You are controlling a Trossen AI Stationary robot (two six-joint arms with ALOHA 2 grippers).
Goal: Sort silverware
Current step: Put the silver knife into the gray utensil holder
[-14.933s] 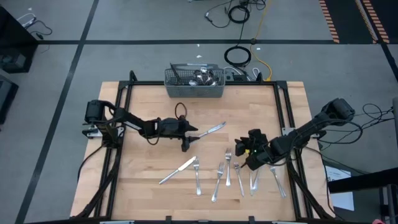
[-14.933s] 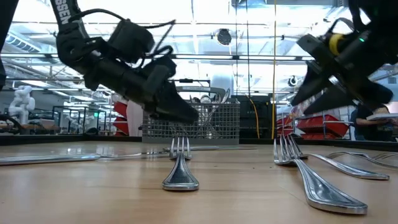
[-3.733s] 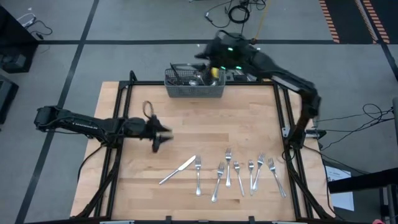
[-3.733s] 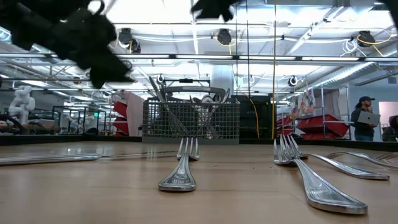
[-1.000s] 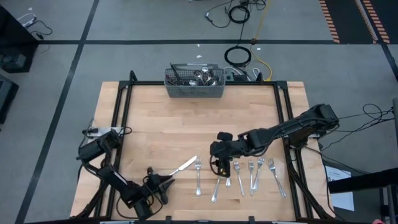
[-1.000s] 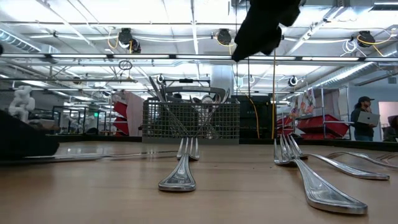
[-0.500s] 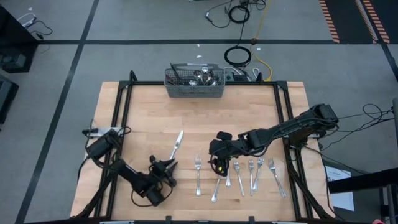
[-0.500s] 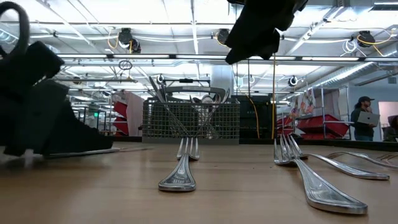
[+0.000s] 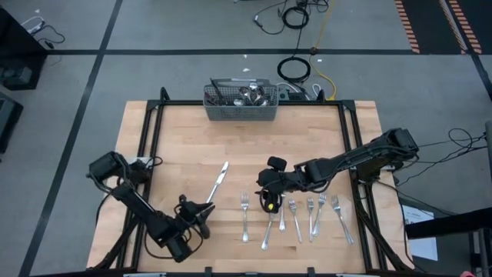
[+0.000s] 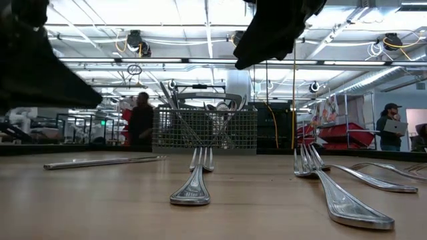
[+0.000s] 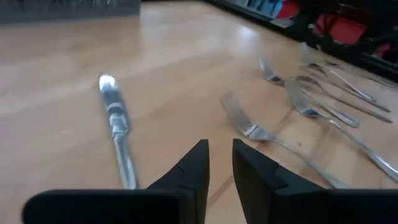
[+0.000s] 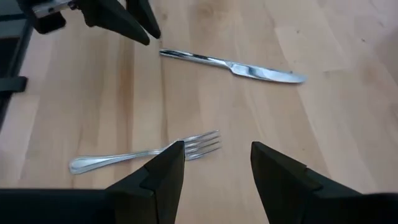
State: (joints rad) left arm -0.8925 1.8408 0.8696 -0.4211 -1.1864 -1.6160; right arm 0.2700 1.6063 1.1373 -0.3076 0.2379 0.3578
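On top of the wooden table [image 9: 184, 138] we see two dark arms at work. At the far edge stands one grey wire-mesh cutlery basket [image 9: 240, 114], with more silverware standing in it that we cannot count.

What has just changed is the table knife [image 9: 219, 181]. A moment ago it lay slanted, right up beside the leftmost fork [image 9: 244, 215]. Now it lies on its own, apart from the forks and to their left, pointing more toward the basket. We think this means the knife now has its own spot, away from the fork row, so one bit of sorting looks done.

Near the front edge, the left gripper [image 9: 204, 211] sits just beside the knife's handle end. Its wrist view shows its fingers [image 11: 193, 171] with only a narrow gap and nothing between them, so it has let the knife go.

Over the left part of the fork row hangs the right gripper [image 9: 265, 198]. Its fingers [image 12: 168, 168] stand wide apart and hold nothing. Below it we see the leftmost fork flat on the wood.

Now we count. We see one knife on the table. We see about seven forks in a loose row near the front, though the right gripper hides part of one. We see no spoons lying on the table.
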